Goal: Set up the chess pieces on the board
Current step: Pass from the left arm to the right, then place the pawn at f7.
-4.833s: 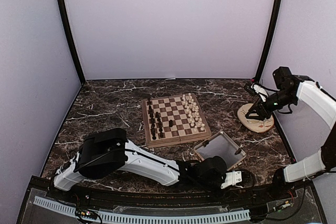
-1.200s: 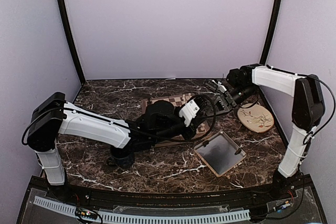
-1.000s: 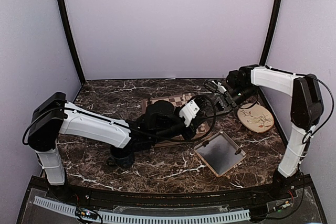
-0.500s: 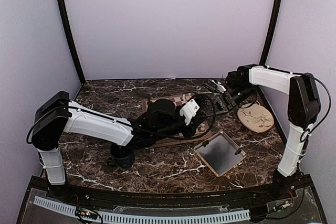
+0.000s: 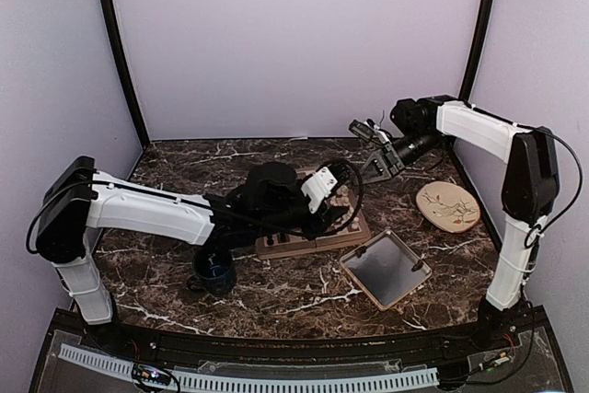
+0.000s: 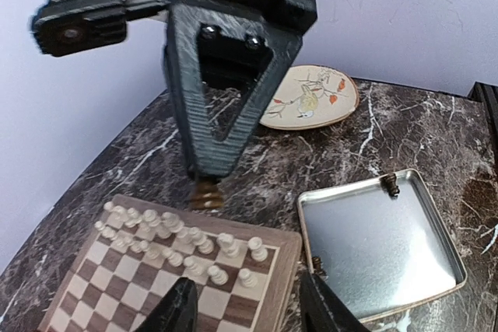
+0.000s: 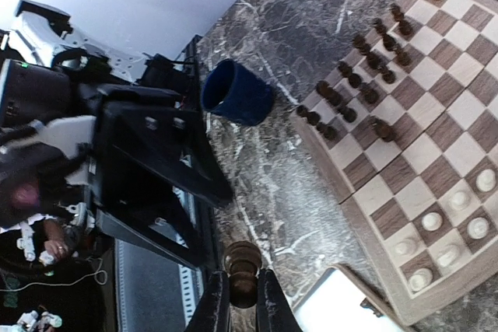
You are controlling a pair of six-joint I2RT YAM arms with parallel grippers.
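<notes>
right jaws: closed on one dark chess piece (image 7: 241, 258), held in the air above the desk (image 7: 264, 176). left jaws: apart, empty, over the board (image 6: 117, 301). white pieces (image 6: 167, 227) stand in rows on it.

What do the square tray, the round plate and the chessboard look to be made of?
Grey square tray: probably thin metal with a satin finish, going by its soft reflections and rolled rim.
Round beige plate: likely glazed ceramic, smooth with a painted motif, though it could be melamine.
Checkered chessboard: wood, matt, with light and dark brown squares and a tan border.
</notes>
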